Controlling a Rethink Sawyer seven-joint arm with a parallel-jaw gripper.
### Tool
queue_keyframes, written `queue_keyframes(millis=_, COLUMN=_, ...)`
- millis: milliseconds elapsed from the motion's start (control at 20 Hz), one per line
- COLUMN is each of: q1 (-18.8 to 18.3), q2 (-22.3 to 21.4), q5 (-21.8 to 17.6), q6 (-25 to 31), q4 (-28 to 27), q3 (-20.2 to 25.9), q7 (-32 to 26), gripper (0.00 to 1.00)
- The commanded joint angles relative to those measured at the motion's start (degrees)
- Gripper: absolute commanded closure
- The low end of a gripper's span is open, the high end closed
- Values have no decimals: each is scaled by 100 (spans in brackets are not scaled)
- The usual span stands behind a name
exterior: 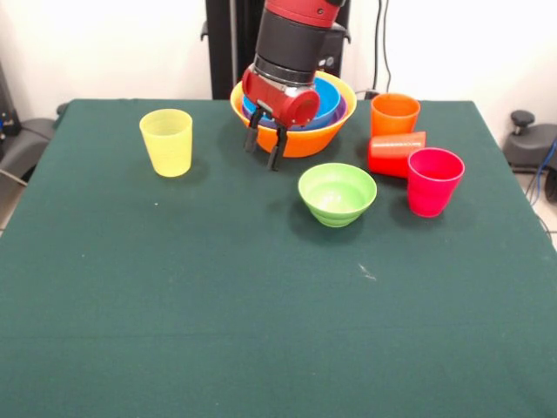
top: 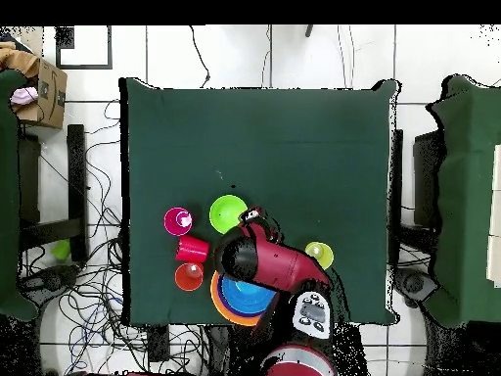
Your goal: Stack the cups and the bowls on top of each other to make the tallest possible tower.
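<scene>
Gripper [exterior: 267, 150], fingers apart and empty, hangs just left of and beyond green bowl [exterior: 338, 193], which sits upright.

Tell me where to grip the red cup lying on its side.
Grip the red cup across its tapered wall near the middle, coming straight down. It lies tipped between the orange cup and the pink cup, so side approaches look crowded.

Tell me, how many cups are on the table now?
4: the yellow cup stands alone at the left; the orange cup, the red cup lying on its side, and the pink cup cluster at the right. None seems hidden.
</scene>
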Motion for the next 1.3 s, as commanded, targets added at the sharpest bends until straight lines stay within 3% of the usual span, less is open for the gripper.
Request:
queue_keyframes(millis=50, q1=168, q2=-110, q5=417, q6=754, q4=-165, q3=886, q7=777, gripper=0)
queue_keyframes(millis=800, q1=530, q2=-65, q5=1057, q6=761, q4=-255, q3=858, q7=876, gripper=0)
queue_keyframes(millis=1050, q1=479, q2=157, q5=1086, q6=612, q4=-403, q3=797, q7=714, gripper=0)
queue_keyframes(millis=1150, q1=553, q2=217, q5=1050, q6=745, q4=-501, q3=576, q7=593, gripper=0)
queue_keyframes(millis=1300, q1=377, q2=326, q5=827, q6=703, q4=-473, q3=478, q7=366, gripper=0)
